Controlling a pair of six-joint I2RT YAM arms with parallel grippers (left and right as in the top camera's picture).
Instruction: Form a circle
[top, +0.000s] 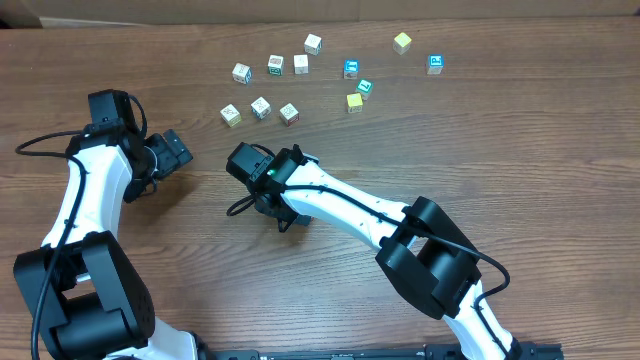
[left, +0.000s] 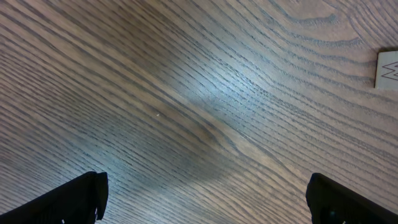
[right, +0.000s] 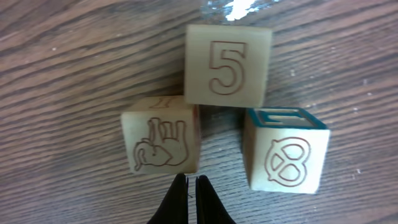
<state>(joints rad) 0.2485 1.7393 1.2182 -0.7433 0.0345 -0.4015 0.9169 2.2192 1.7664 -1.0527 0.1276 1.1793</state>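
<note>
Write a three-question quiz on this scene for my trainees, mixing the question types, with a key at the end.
1. True or false: the right pincer grips a cube.
2. In the right wrist view, what is printed on the far cube? A) an elephant B) the number 5 C) a pretzel
3. Fill in: the left pincer stands ___ over the table.
Key: 1 false, it is shut on nothing; 2 B; 3 open.
</note>
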